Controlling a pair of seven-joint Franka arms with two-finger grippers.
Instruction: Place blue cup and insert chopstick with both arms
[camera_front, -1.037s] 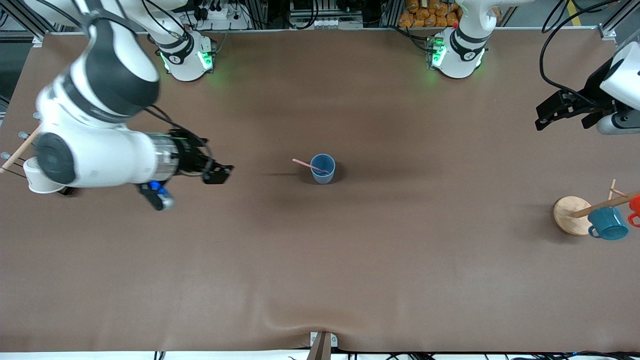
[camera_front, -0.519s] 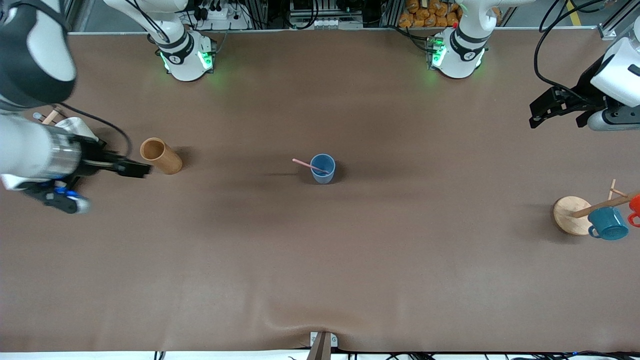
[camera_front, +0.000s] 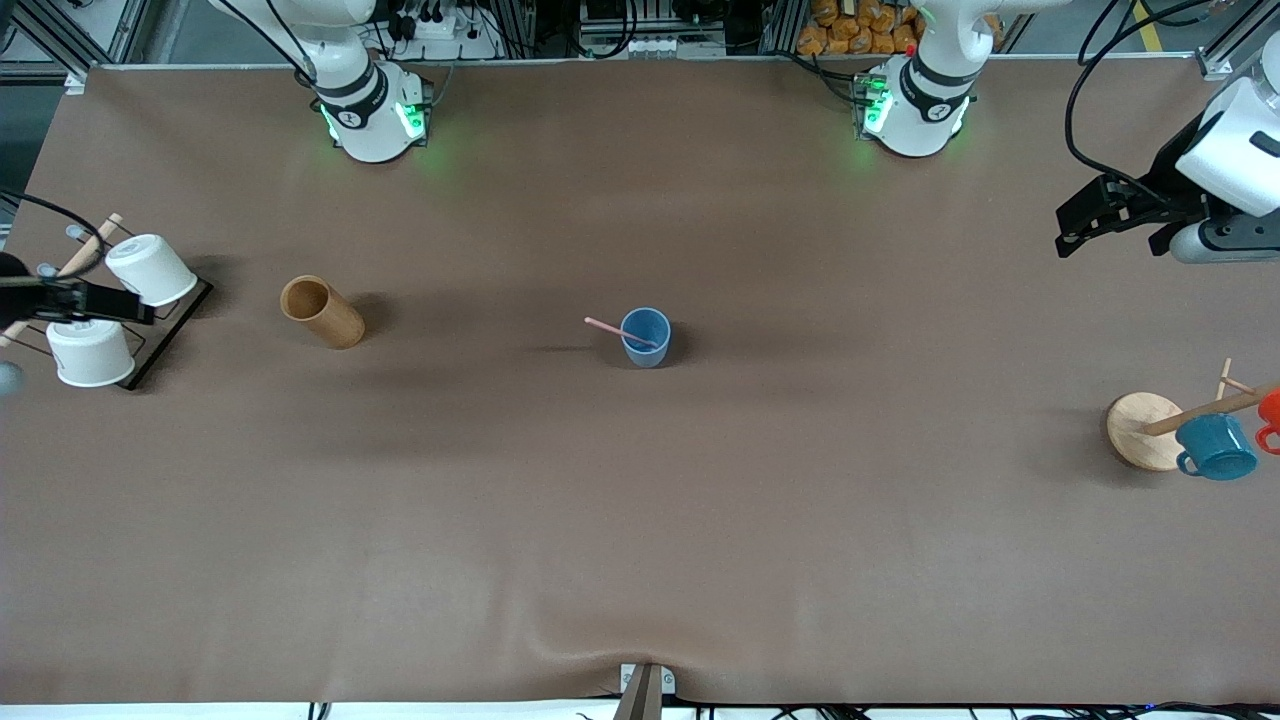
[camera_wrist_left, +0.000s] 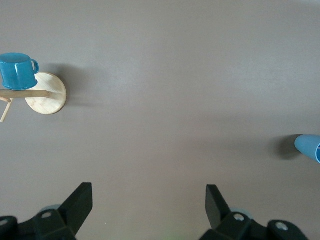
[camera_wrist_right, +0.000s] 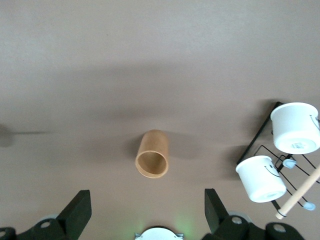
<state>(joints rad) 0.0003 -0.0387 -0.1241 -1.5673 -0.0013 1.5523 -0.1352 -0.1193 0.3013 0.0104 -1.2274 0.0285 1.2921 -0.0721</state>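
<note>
Front view: job looks basically done. The blue cup (camera_front: 646, 336) stands upright mid-tabletop (camera_front: 640, 520), w/ the chopstick (camera_front: 618, 331) resting in it, its free end leaning out over the rim toward the right arm's end. Cup is plain light blue, smooth, slightly tapered; stick is thin, pale pink, straight. Right gripper (camera_front: 135, 312) (camera_front: 120, 310) is over the rack of white cups, well apart from the blue cup; left gripper (camera_front: 1085, 222) hangs over the tabletop's left-arm end, also well apart. My guess: both arms are in the pull-back step, nothing more needed but parking.

Left wrist view: left gripper (camera_wrist_left: 148, 206) has fingers spread wide, nothing btwn them. The blue cup's edge just shows at the frame border; teal mug (camera_wrist_left: 18, 71) on its wooden stand.

Right wrist view: right gripper (camera_wrist_right: 147, 210) likewise spread, empty, above a tan wooden cylinder (camera_wrist_right: 152, 160) standing beside the rack.
</note>
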